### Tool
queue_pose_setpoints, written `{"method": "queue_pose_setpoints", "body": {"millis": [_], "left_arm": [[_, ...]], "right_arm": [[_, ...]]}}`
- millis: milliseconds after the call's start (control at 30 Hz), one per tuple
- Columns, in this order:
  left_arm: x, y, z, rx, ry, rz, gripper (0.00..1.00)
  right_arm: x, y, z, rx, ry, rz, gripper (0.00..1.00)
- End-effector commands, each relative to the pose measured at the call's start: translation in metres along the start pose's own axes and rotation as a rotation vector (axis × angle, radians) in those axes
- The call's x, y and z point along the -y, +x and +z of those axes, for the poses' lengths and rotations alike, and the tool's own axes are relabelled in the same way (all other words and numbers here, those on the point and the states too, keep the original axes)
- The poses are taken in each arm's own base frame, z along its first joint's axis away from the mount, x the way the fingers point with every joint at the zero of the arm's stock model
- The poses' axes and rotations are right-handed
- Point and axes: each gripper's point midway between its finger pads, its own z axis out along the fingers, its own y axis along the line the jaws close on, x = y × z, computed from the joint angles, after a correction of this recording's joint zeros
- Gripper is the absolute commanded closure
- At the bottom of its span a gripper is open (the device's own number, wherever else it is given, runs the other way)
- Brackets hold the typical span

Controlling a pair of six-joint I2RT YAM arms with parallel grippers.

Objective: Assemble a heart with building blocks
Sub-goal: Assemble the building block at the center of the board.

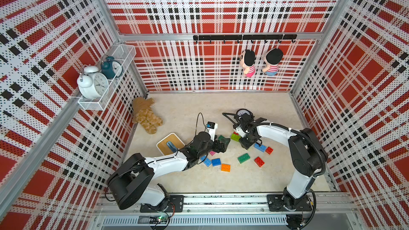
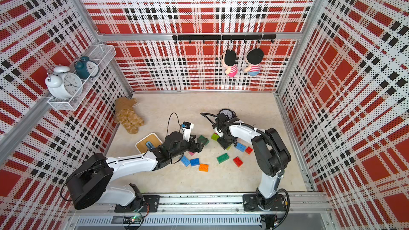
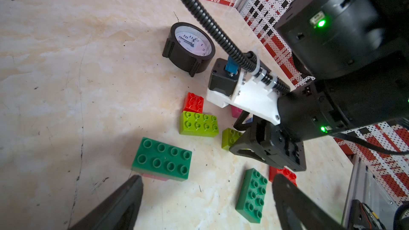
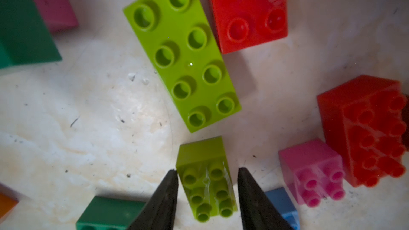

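Observation:
Loose building blocks lie scattered on the pale floor. My right gripper (image 4: 207, 170) points down and is partly open around a small lime block (image 4: 207, 186). That block sits beside a lime eight-stud block (image 4: 183, 56) and a red four-stud block (image 4: 247, 12). A pink block (image 4: 312, 171) and a larger red block (image 4: 363, 129) lie close by. In both top views the right gripper (image 1: 246, 144) (image 2: 223, 143) hides the small lime block. My left gripper (image 3: 208, 195) hangs open over bare floor with nothing between its fingers. It is just short of a dark green block (image 3: 162, 159) stacked on a pink one.
A second dark green block (image 3: 252, 195) lies by the right gripper. Two blue blocks (image 1: 216, 162), an orange one (image 1: 225, 167) and red ones (image 1: 259, 161) sit nearer the front. A black clock (image 1: 244, 112), a wooden-topped tray (image 1: 164, 146) and a plush toy (image 1: 146, 116) are also on the floor.

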Motion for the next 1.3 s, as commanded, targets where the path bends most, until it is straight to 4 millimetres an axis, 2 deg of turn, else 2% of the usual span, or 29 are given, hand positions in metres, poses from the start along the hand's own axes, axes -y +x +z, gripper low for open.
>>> {"method": "queue_pose_setpoints", "body": {"millis": [0,433,533,700,833,1000,1267], "left_arm": [[0.004,-0.009,0.002,0.016,0.004,0.019,0.06],[-0.001,-0.007,0.002,0.01,-0.001,0.014,0.06],[-0.008,-0.006,0.002,0.004,-0.009,-0.019,0.06],[-0.029,-0.005,0.002,-0.012,0.001,-0.12,0.06],[-0.038,-0.004,0.006,-0.032,0.018,-0.173,0.09],[-0.042,0.001,0.014,-0.067,0.024,-0.204,0.16],[-0.047,0.024,0.034,-0.165,0.043,-0.253,0.27]], "right_arm": [[0.002,-0.011,-0.003,0.029,-0.009,-0.004,0.55],[0.002,-0.008,0.001,0.015,-0.015,0.001,0.62],[0.003,-0.011,-0.002,0.031,-0.013,0.008,0.65],[0.007,-0.022,-0.019,0.116,0.009,0.033,0.68],[0.008,-0.029,-0.035,0.174,0.02,0.06,0.71],[-0.002,-0.033,-0.048,0.189,-0.005,0.056,0.71],[-0.036,-0.053,-0.06,0.193,-0.03,-0.037,0.71]]}}
